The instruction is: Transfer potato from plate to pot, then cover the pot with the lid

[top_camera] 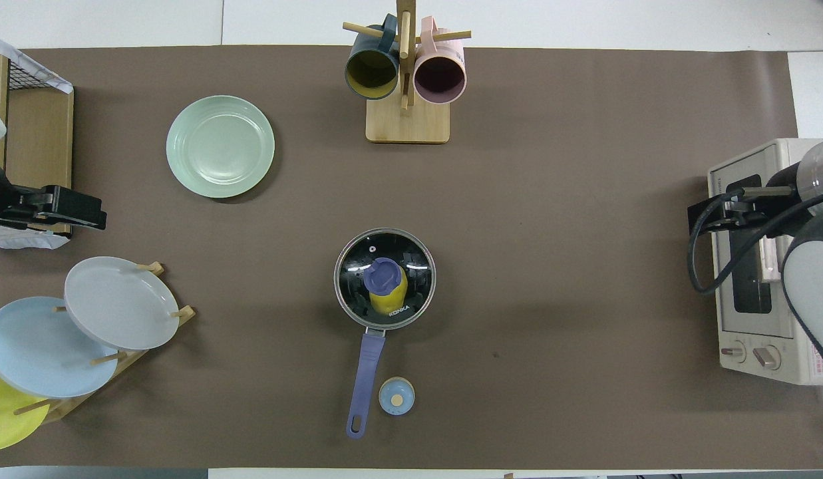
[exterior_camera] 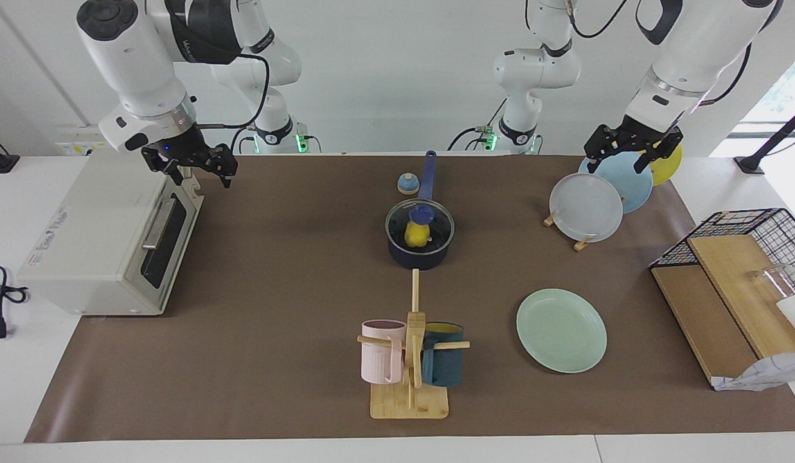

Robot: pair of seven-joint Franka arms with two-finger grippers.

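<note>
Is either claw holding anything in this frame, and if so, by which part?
Nothing is held. The left claw hangs open over the plate rack; the right claw hangs open over the toaster oven. The lid sits on the pot.
</note>
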